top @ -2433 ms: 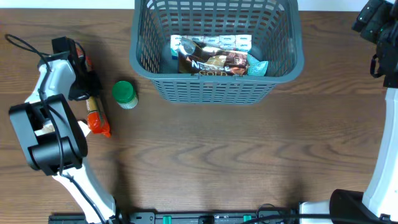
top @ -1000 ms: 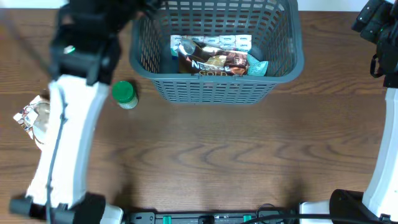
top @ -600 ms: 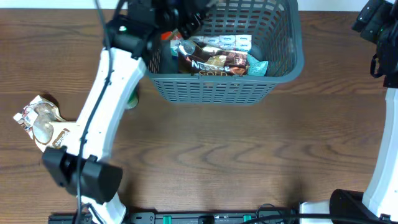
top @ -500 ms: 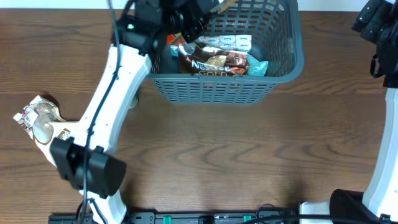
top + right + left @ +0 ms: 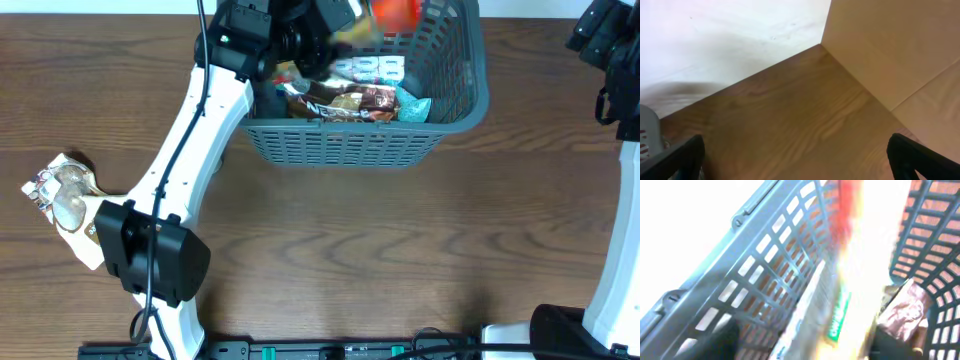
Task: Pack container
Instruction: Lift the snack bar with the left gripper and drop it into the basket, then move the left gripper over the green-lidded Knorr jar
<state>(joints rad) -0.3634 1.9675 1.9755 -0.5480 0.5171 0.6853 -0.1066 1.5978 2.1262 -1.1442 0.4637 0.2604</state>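
The container (image 5: 340, 140) is a dark grey lattice basket at the table's far middle. It holds a brown Nescafe packet (image 5: 345, 100), a white and blue packet (image 5: 365, 68) and a teal one (image 5: 415, 108). My left gripper (image 5: 338, 18) reaches over its far left part, jaws open. A blurred orange-red packet (image 5: 395, 12) shows just past it, over the basket's back. The left wrist view looks down the container's wall (image 5: 765, 275), with the packet (image 5: 850, 210) a red and yellow streak beyond my spread left gripper (image 5: 802, 347). My right gripper (image 5: 598, 30) stays at the far right corner, open and empty (image 5: 800, 155).
A crumpled silver and brown snack packet (image 5: 60, 190) lies on the wooden table at the left edge. The left arm (image 5: 190, 150) stretches diagonally from the front left up to the basket. The right arm's base (image 5: 610, 290) stands at the right edge.
The left arm swung right from the table's left side to above the basket, carrying the orange-red packet. Its jaws have since spread apart. The right arm has not moved.
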